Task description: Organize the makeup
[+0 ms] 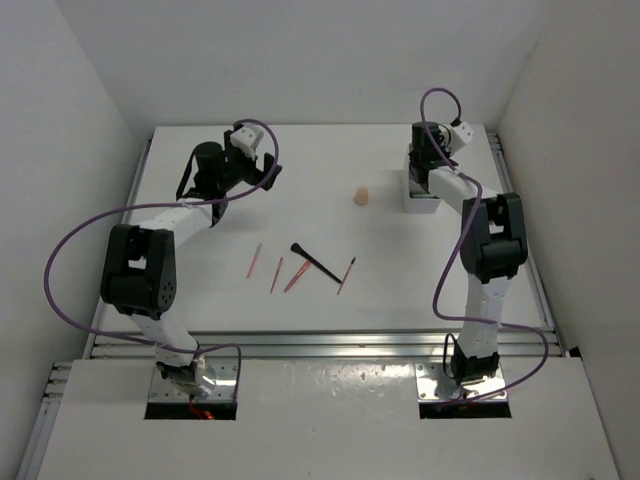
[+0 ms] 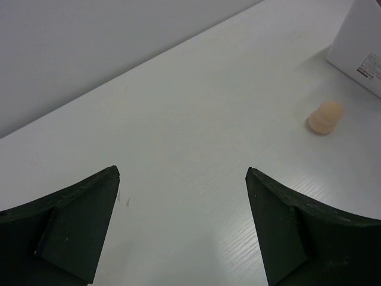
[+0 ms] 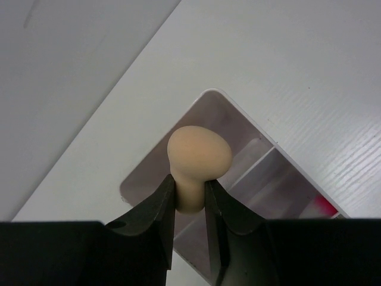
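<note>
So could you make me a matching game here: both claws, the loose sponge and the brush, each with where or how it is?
1 left gripper
2 right gripper
3 loose sponge
4 black brush

A among the pencils
B pinching a second sponge over the box
C open and empty
D alone on the table

Pairs: 1-C, 2-B, 3-D, 4-A

- The compartment box (image 1: 412,201) sits at the far right of the table (image 1: 330,150), largely hidden under the right arm.
- The held sponge (image 3: 199,154), between the right gripper's (image 3: 190,189) fingers, hangs above what seems to be the box's corner compartment.
- The loose sponge (image 1: 361,196) stands on the table, left of the box.
- Four pencils (image 1: 277,274) and the brush (image 1: 315,262) lie in a row mid-table, nearer the arm bases.
</note>
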Available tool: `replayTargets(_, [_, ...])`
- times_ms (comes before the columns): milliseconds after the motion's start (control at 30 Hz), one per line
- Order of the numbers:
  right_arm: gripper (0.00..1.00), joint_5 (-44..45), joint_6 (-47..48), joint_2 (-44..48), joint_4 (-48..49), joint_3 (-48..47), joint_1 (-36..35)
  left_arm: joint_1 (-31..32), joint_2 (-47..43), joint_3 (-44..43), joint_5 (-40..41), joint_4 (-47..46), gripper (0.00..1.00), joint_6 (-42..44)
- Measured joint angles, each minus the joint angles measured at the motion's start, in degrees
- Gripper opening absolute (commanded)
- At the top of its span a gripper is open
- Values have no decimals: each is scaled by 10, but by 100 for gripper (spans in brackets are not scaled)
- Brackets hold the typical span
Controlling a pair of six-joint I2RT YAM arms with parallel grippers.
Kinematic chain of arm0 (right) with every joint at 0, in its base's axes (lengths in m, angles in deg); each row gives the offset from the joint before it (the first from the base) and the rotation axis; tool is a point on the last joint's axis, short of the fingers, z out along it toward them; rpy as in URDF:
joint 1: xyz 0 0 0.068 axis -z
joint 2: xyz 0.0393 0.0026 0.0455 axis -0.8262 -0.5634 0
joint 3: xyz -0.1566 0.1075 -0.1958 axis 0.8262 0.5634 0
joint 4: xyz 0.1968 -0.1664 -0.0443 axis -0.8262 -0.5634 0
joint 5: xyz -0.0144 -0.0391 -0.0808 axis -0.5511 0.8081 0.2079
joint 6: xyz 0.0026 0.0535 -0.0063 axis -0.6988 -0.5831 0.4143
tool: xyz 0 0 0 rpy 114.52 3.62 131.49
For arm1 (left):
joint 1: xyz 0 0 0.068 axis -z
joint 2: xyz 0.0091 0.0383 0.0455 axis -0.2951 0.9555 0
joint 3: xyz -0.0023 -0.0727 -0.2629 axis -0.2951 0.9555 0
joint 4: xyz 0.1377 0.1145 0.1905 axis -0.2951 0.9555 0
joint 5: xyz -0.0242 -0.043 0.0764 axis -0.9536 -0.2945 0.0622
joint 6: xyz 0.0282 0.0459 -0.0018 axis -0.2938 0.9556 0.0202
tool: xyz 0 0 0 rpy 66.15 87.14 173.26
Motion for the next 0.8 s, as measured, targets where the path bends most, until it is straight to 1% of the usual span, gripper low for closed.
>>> replayTargets(67, [24, -5, 0, -3, 2, -4, 0, 0, 0, 2, 0, -1, 94, 0])
replayTargets(167, [31, -7, 0, -7, 6, -10, 0, 0, 0, 3, 0, 0, 94, 0])
replayTargets(233, [39, -8, -2, -9, 8, -15, 0, 0, 0, 3, 0, -1, 94, 0])
replayTargets(267, [47, -9, -3, -10, 9, -15, 0, -1, 0, 3, 0, -1, 94, 0])
replayTargets(400, [60, -12, -10, -11, 14, -16, 0, -4, 0, 3, 0, -1, 94, 0])
replayTargets(467, [63, -17, -11, -11, 19, -17, 0, -5, 0, 3, 0, -1, 94, 0])
replayTargets(633, [65, -35, 9, -11, 27, -17, 0, -6, 0, 3, 0, -1, 94, 0])
replayTargets(800, [65, -50, 49, -10, 32, -16, 0, -6, 0, 3, 0, -1, 94, 0])
